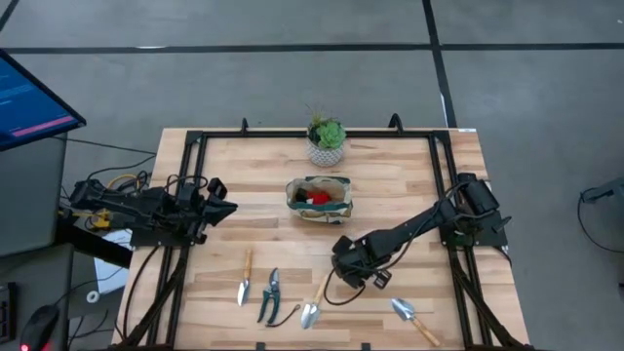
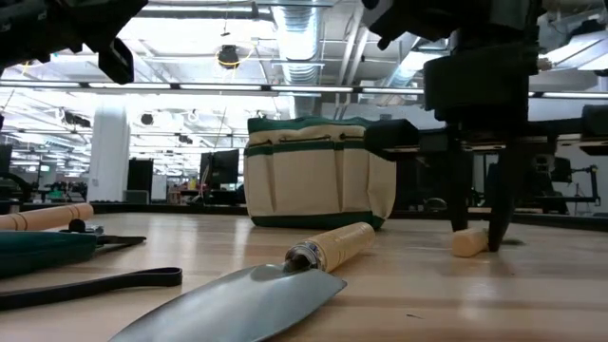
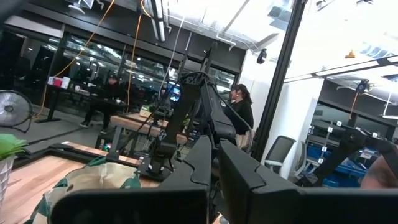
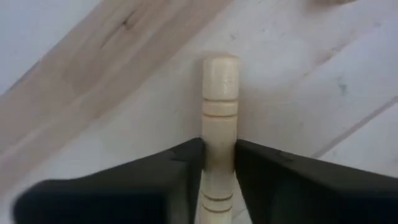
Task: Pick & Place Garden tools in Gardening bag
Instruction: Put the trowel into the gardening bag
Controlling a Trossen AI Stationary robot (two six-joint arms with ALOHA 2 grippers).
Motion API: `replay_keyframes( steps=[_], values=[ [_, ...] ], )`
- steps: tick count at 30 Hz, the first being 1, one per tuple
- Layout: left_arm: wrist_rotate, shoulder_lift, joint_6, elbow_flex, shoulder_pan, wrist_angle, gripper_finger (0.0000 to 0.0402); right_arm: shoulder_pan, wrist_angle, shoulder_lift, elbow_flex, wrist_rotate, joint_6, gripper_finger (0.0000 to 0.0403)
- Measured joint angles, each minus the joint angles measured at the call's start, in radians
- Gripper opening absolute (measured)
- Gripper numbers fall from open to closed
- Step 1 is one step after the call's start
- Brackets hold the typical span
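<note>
The beige gardening bag (image 1: 318, 198) with green trim stands at mid table, a red item (image 1: 318, 198) inside; it also shows in the low view (image 2: 313, 171). A small wooden-handled tool (image 1: 245, 277), dark shears (image 1: 270, 295) and two trowels (image 1: 313, 304) (image 1: 413, 320) lie near the front edge. My right gripper (image 1: 359, 276) points down between the trowels, shut on the wooden handle (image 4: 219, 93) of another tool that my arm mostly hides from above. My left gripper (image 1: 220, 201) hovers shut and empty at the table's left side. My right gripper pinches the tool's light wooden handle (image 4: 217, 134) between its two fingers (image 4: 180, 168), a short way back from its rounded free end (image 4: 221, 65). The fingers come from above, pointing down, and lie across the handle. The handle's end (image 2: 468, 242) sits at table level.
A white pot with a green plant (image 1: 326, 140) stands behind the bag at the far edge. Black frame rails (image 1: 444, 175) run along the table's sides. The near trowel's blade (image 2: 237, 304) and shears (image 2: 57, 252) lie close to the front edge.
</note>
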Motion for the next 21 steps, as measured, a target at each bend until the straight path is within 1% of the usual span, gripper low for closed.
replay_keyframes(
  steps=[1,2,7,11,14,19,21],
  values=[
    [0.0,0.0,0.0,0.0,0.0,0.0,0.0002,-0.002,-0.002,-0.004,-0.001,0.0,0.017,0.0054],
    [0.0,0.0,0.0,0.0,0.0,0.0,0.0002,-0.005,-0.002,-0.008,-0.001,-0.003,0.038,0.0052],
    [0.0,0.0,0.0,0.0,0.0,0.0,0.0002,-0.036,-0.004,-0.045,-0.008,-0.096,0.224,0.0054],
    [0.0,0.0,0.0,0.0,0.0,0.0,0.0002,-0.069,0.001,-0.113,-0.007,-0.137,0.358,0.0054],
    [0.0,0.0,0.0,0.0,0.0,0.0,0.0002,-0.091,0.007,-0.173,-0.007,-0.134,0.435,0.0054],
    [0.0,0.0,0.0,0.0,0.0,0.0,0.0002,-0.133,0.074,-0.341,-0.007,-0.121,0.607,0.0054],
    [0.0,0.0,0.0,0.0,0.0,0.0,0.0002,-0.156,0.136,-0.412,-0.007,-0.066,0.687,0.0054]
  ],
)
